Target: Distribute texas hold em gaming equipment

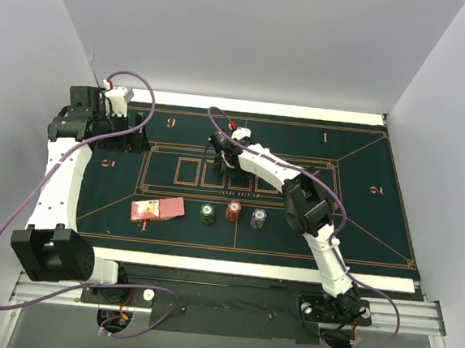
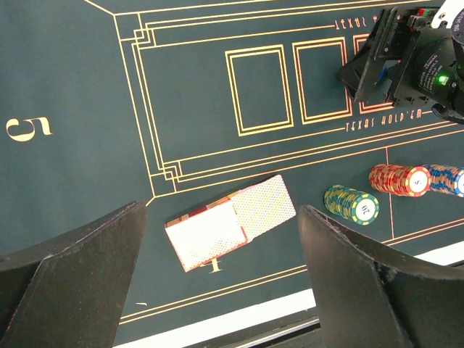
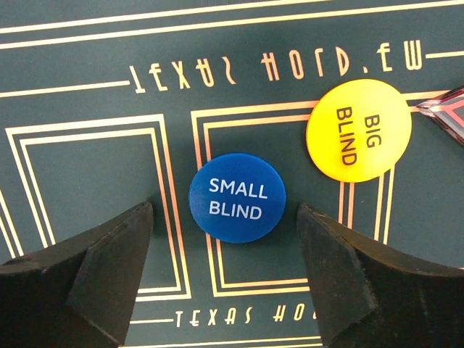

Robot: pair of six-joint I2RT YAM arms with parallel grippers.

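Note:
A blue disc marked SMALL BLIND lies flat on the green mat. My right gripper hovers low over it, open, one finger on each side with a gap to both. To its right lies a yellow-orange disc marked BIG BLIND. From above, the right gripper is at the mat's centre boxes. A pack of red-backed cards and three chip stacks, green, red and grey-blue, sit in a row near the front. My left gripper hangs open and empty at the back left, well above the cards.
The felt mat covers the table, with white strips along its front and back edges. White walls close in on the left, right and back. A red-edged corner pokes in at the right of the right wrist view.

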